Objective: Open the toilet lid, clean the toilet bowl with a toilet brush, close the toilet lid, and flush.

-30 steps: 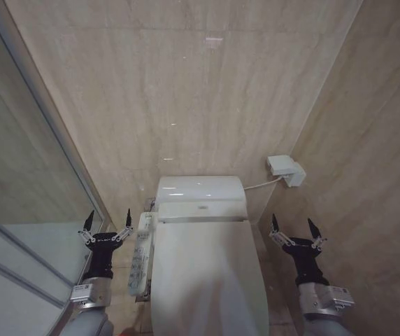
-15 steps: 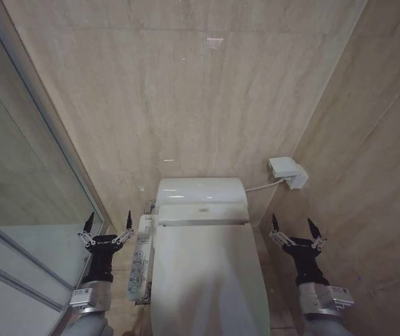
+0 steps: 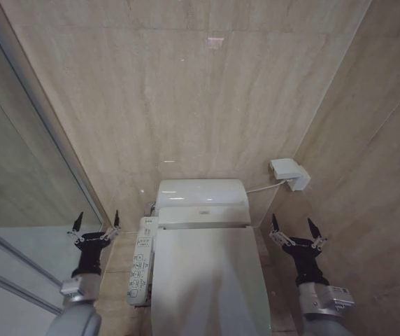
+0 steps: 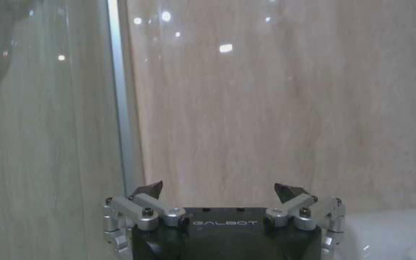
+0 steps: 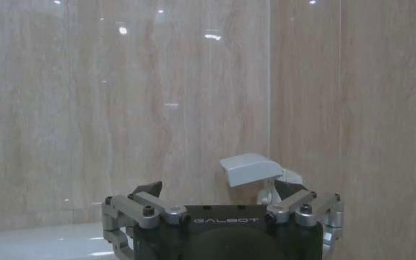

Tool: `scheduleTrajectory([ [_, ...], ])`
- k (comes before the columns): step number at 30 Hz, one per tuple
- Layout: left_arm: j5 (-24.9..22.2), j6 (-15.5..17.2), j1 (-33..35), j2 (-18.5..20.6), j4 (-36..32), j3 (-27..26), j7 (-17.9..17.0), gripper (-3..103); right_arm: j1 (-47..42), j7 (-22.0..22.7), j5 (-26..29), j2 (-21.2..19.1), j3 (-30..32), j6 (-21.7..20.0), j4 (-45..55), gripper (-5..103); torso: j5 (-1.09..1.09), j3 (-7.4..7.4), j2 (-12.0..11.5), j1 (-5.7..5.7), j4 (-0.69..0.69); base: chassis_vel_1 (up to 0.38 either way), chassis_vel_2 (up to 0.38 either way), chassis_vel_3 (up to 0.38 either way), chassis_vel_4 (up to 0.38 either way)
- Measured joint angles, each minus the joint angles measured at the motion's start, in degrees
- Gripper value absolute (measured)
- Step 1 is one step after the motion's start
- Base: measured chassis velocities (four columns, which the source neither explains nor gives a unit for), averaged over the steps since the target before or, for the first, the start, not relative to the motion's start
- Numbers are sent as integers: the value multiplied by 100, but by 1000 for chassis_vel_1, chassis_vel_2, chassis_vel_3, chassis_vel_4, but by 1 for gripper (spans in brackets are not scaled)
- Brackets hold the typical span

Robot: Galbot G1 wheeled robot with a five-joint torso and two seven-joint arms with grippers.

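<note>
While raised, both tools [image 3: 95, 222] [image 3: 291, 226] spread.

Lighting even, moderately bright — source overhead. Small specular spots on the glossy beige wall tiles [image 3: 186, 105] in all three views. Soft sheen on the toilet lid [image 3: 207, 280] and white tank [image 3: 200, 192]. Wide-angle bowing at head-view edges — the shower glass frame [image 3: 39, 119] leans. Wrist views slightly soft.

1. White wall box [image 3: 289, 173] with cable, mounted on beige tiled wall [image 3: 207, 91], ahead of right end effector [image 3: 294, 229].
2. Glass shower partition [image 3: 18, 175] just outside left end effector [image 3: 94, 222].
</note>
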Motion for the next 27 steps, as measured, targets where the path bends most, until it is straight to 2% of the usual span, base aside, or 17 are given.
scheduleTrajectory([
  [2,-230,-132,-240,232,463,4,174,100,0,0,0,0,0,0,0,100,0,0,0,0,-1,0,0,0,0],
  [3,-230,-132,-240,232,463,4,174,100,0,0,0,0,0,0,0,100,0,0,0,0,-1,0,0,0,0],
  [5,-325,-300,-491,460,943,52,330,100,0,0,0,0,0,0,0,100,-1,0,0,0,-1,0,0,0,0],
  [7,-458,-381,-790,733,1485,184,319,100,0,2,0,0,1,1,1,100,-2,1,0,0,-2,0,0,0,0],
  [8,-458,-381,-790,733,1485,184,319,100,0,2,0,0,1,1,1,100,-2,1,0,0,-2,0,0,0,0],
  [11,-886,-367,-1271,1138,2056,455,354,100,0,0,0,0,0,0,0,100,0,0,-1,0,0,0,0,0,0],
  [17,-1044,-475,-1893,1396,2536,728,637,100,0,0,0,0,0,0,0,100,0,0,-1,0,-1,0,0,0,0],
  [19,-1184,-519,-2209,1512,2759,965,776,100,0,0,0,0,1,0,1,100,-1,1,-1,1,-1,0,0,0,0],
  [27,-1291,-972,-3113,1619,3752,1588,1114,100,0,0,0,0,1,0,0,100,1,1,-1,0,0,0,0,0,0],
])
